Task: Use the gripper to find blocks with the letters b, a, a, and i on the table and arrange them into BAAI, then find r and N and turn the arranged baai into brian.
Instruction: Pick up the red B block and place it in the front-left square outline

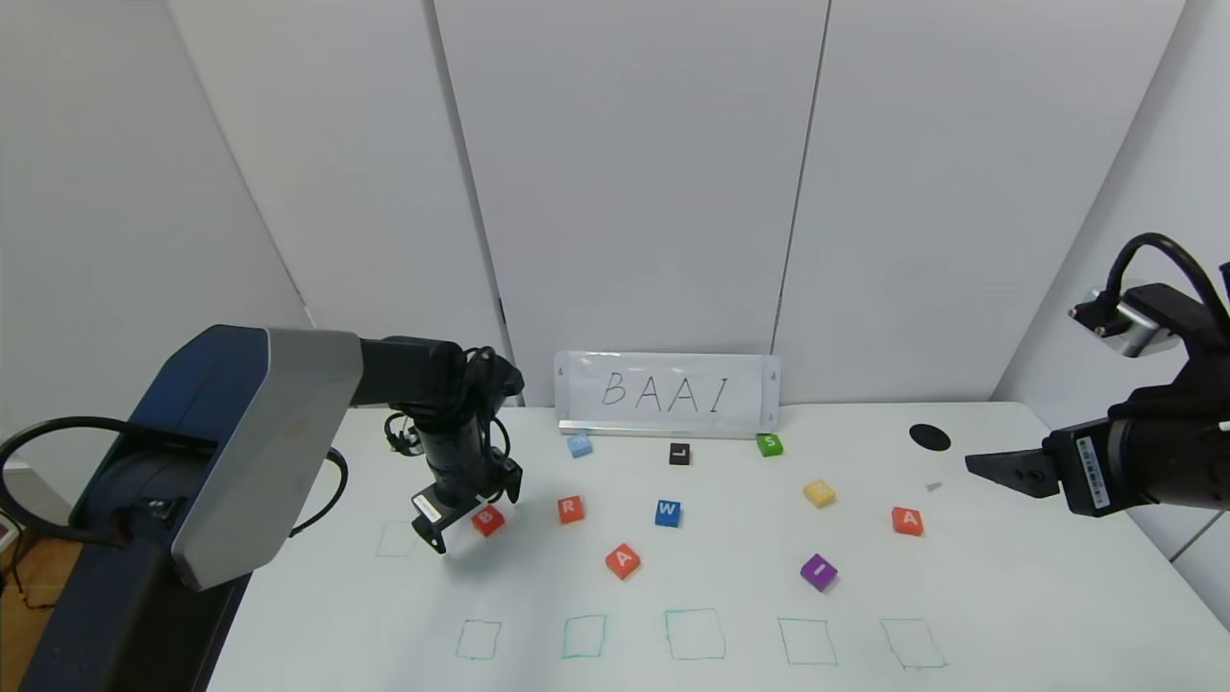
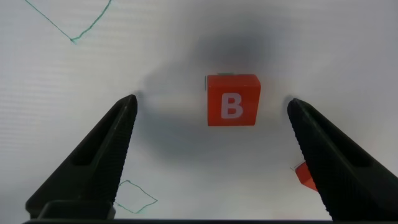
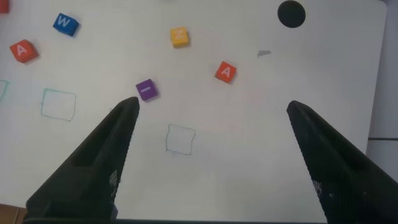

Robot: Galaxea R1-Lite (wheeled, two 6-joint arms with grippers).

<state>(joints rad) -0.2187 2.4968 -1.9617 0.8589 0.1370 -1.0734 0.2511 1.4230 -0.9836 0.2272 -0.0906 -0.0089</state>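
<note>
Left gripper is spread fully, holding nothing, low over the B block at the table's left side. Right gripper parked high on the right, also wide and empty.

Head view: R, two A's and purple I scattered; the green outlines along the near edge hold nothing.

Left wrist view: B sits between the fingers, touching neither.

Right wrist view: I and A below, untouched.

Step looks like the first pick, B. Next move: drop lower, stay centred, close.
</note>
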